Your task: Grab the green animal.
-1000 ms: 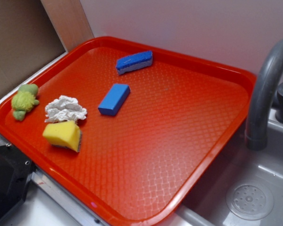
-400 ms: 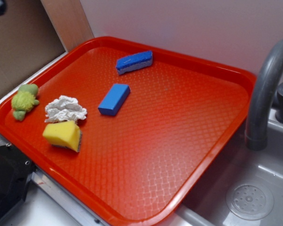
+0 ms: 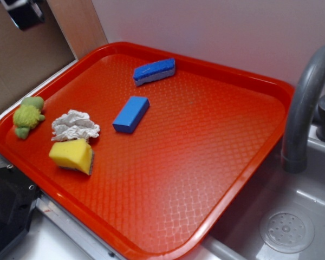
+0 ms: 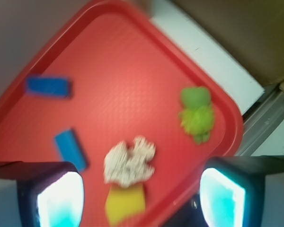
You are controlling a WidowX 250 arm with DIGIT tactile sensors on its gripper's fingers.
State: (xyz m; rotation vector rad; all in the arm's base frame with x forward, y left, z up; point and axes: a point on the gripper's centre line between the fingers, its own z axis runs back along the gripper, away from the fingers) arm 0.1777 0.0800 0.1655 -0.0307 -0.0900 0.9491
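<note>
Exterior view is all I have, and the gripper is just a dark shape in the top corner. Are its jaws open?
Observer: Yes. In the wrist view the gripper is open, its fingers wide apart with nothing held.
Operator: Is it lined up over the green animal?
Observer: No. That view frames the white paper wad and the yellow sponge in the gap between the fingers, down on the tray. The green animal lies off toward the image's right, near the rim.

We saw a glossy, diamond-textured plastic tray [image 3: 206,162], the fuzzy plush green animal [image 3: 27,116] at its nine o'clock rim, crumpled white paper [image 3: 75,125], and a porous yellow sponge [image 3: 72,155].
</note>
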